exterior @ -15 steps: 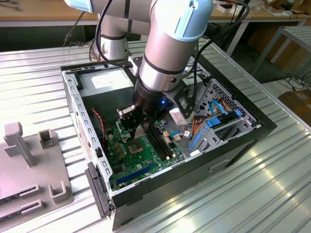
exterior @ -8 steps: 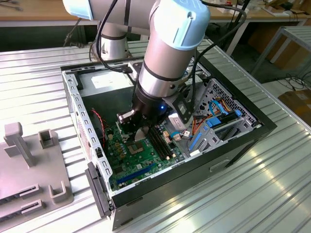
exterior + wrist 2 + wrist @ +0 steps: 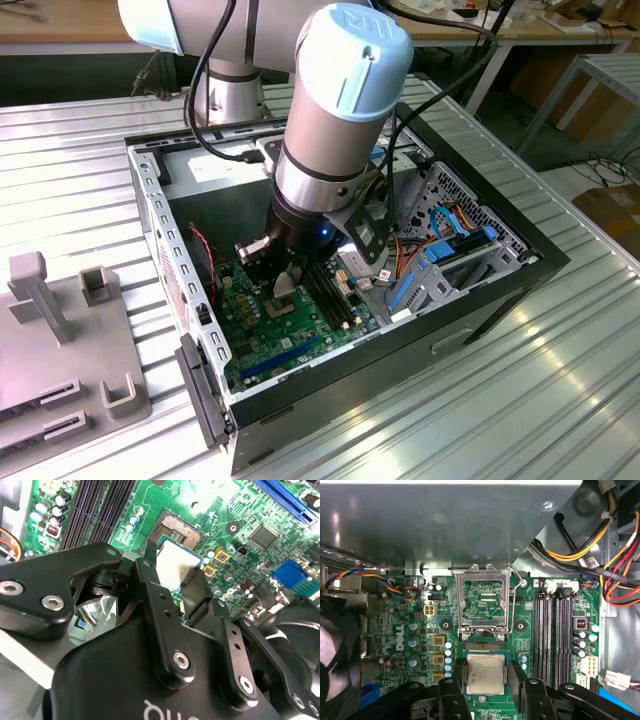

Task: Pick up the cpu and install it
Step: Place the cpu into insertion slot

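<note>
A ribbed metal desk (image 3: 560, 400) spans the exterior view. On it, at the middle of the frame, lies an open black computer case (image 3: 500, 290). A grey fixture block (image 3: 50, 370) sits at the lower part of the exterior view's left. The silver and pale-blue arm (image 3: 335, 120) comes down from the upper centre into the case, over the green motherboard (image 3: 270, 335).

In the first wrist view, long black memory slots (image 3: 555, 625) run beside the socket's metal load frame (image 3: 484, 597), which is swung open.

The black tool (image 3: 486, 679) is closed on the cpu (image 3: 485, 674), one finger against each of two opposite edges. In the second wrist view the cpu (image 3: 175, 562) is level, silver face showing, and overlaps the near edge of the socket (image 3: 176, 529). I cannot tell whether it touches the socket.
</note>
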